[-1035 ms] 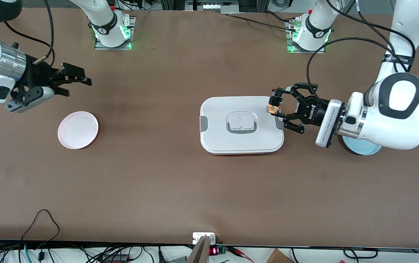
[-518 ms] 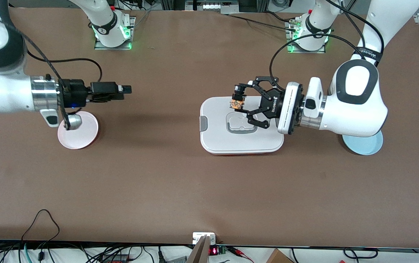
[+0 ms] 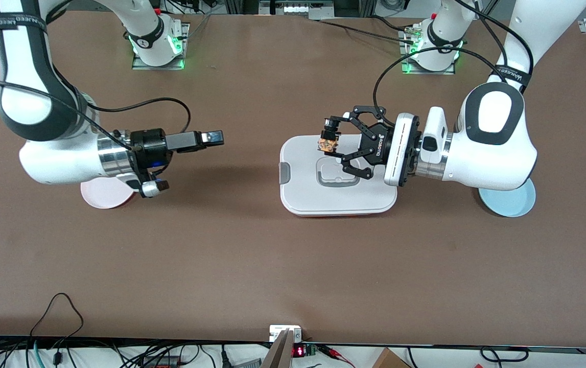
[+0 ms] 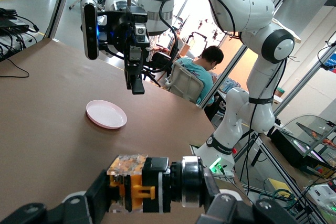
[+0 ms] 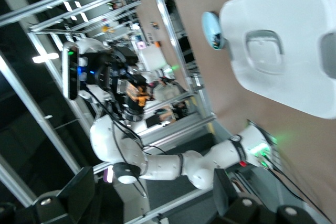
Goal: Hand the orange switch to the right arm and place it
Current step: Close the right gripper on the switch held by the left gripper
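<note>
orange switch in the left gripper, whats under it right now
The orange switch, held in the left gripper, hangs over the white lidded container, near its edge toward the robots' bases. The lid hides anything inside. The right gripper waits open above bare table.

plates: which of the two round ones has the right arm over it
The pink plate, toward the right arm's end of the table, half hidden under that arm's wrist. The pale blue plate lies under the left arm instead.
</note>
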